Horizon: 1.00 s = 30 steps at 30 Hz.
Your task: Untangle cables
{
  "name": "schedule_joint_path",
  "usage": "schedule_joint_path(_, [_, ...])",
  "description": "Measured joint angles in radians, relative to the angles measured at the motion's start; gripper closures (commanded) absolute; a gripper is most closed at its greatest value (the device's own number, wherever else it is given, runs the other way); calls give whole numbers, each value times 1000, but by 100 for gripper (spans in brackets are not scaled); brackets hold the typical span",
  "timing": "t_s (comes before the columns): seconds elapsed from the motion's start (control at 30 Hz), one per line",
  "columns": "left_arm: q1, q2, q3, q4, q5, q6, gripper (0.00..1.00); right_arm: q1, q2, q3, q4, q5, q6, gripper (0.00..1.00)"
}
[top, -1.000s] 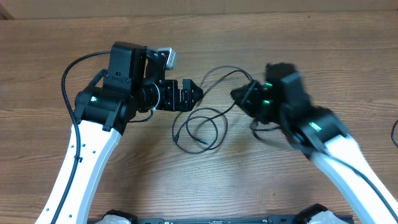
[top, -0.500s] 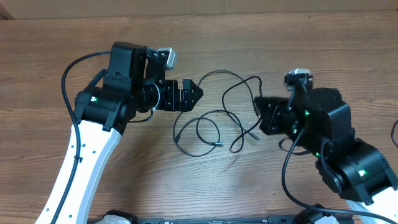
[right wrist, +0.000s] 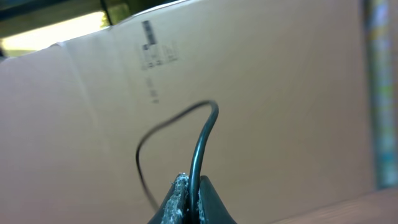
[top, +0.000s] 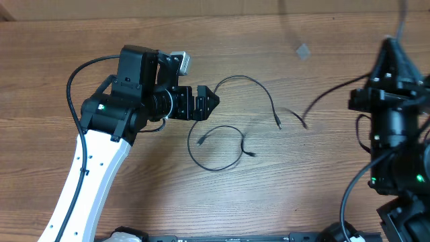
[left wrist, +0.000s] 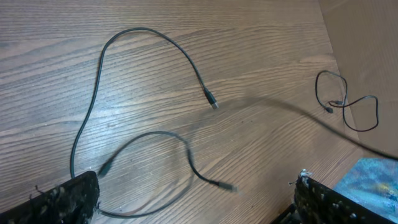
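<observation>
Right arm has swung far out from the left end effector (top: 207, 103) and lifted. A second ago it sat low, close opposite it, in the tangle. One cord has come away with it. Left arm hasn't moved.

Right end effector (right wrist: 188, 194): pressed together, pinching the held cable (right wrist: 203, 140), which rises from the tips and curls over. In the overhead view its slack trails blurred back toward the left end effector and stops well short of it.

Left end effector: spread wide, holding nothing.

Other cables on the bench (top: 302, 195):
- arc (top: 259, 84) starts right by the left end effector and bows away to a plug
- loop (top: 215, 168) lies just beside its tips, on the robot's side
- one cord or two, can't tell

Step, my read: the separating pull is about done, and the held cable looks free of the rest. Next move calls for laying it down well apart from the left end effector, without dragging the slack back over the arc's plug, then letting go. After that, the left end effector could close on the arc and draw it off the loop.

Containers: none on the bench. Cardboard (right wrist: 280, 93) fills the right wrist background. Only an outer face shows, contents unknown.
</observation>
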Motion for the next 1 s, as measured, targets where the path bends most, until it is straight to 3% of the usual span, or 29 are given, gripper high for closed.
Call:
schedule_joint_path(0.2, [0, 0, 0, 0, 0, 0, 1, -3, 53, 0, -71, 145, -58, 96])
schedule_joint_path(0.3, [0, 0, 0, 0, 0, 0, 0, -6, 81, -3, -227, 193, 103, 96])
schedule_joint_path(0.47, [0, 0, 0, 0, 0, 0, 0, -6, 107, -4, -487, 163, 572, 96])
schedule_joint_path(0.57, [0, 0, 0, 0, 0, 0, 0, -6, 140, -4, -564, 95, 755, 96])
schedule_joint_path(0.8, [0, 0, 0, 0, 0, 0, 0, -6, 257, -3, -762, -106, 904, 96])
schedule_joint_path(1.0, [0, 0, 0, 0, 0, 0, 0, -6, 359, -4, -786, -233, 936, 96])
